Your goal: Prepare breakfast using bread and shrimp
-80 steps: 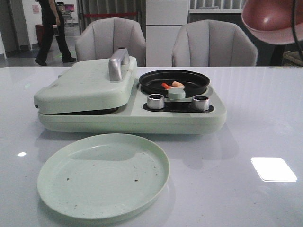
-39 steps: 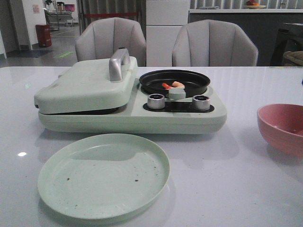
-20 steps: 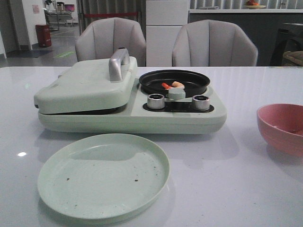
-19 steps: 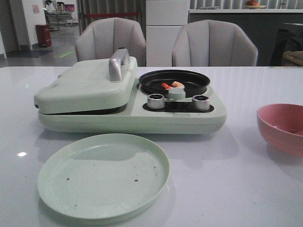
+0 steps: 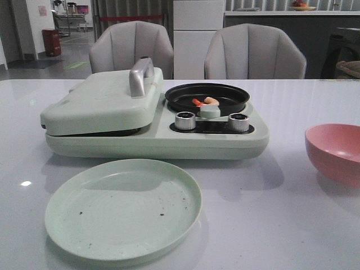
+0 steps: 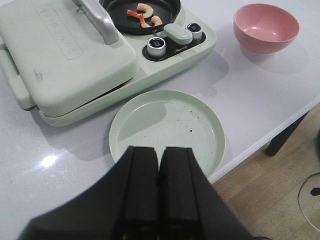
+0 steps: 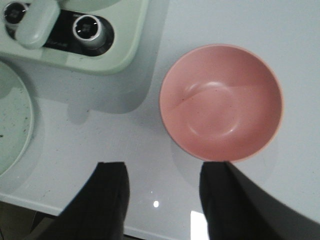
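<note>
Two shrimp point(image 5: 205, 101) are sitting in the pan point(image 5: 207, 97) as the pink bowl point(image 5: 336, 152), newly set down, is resting empty on the bench point(image 5: 270, 214), right fingers point(image 7: 112, 197) hanging apart above it, left fingers point(image 6: 142, 187) together, bread unseen.

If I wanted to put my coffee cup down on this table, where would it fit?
Bare tabletop lies between the green plate and the pink bowl, in front of the cooker. More lies left of the cooker. The cooker itself is crowded: knobs, pan with shrimp.

Pink bowl point(image 5: 337, 151) — cut by edge
</note>
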Controlling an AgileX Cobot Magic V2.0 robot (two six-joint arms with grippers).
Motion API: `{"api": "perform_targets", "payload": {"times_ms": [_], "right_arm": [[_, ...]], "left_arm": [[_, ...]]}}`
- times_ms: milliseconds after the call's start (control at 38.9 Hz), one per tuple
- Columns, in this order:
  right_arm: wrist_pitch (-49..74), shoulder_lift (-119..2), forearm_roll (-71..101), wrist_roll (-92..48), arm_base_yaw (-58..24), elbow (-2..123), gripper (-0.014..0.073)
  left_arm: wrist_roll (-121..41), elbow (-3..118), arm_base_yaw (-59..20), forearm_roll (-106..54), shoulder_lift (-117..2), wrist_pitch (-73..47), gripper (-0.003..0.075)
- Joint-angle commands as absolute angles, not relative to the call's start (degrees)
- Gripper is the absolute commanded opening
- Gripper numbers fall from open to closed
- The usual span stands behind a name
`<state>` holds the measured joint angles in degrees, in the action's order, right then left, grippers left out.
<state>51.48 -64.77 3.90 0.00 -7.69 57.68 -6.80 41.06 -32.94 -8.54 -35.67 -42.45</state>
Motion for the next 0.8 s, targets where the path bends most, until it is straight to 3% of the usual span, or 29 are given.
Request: {"api": "perform_targets", "payload": {"times_ms": [0,437,771], "right_arm": [[47.78,-58.73,4.55,-1.91,-8.37,56.51,0.0442],[47.53,-39.87,5.31,-1.70,-8.31,43.66,0.0442],[47.04,-36.53,5.31,-1.70,-8.17,38.65,0.0442]], "left_arm": [[-6.70,42.79,-33.43,-9.09,-35.80,-38.43,0.0099],[-6.70,42.79,-33.43,-8.90,-35.80,-38.21,0.0099],[-6.70,42.79,-33.43,-9.03,-35.80,-38.21,0.0099]]}}
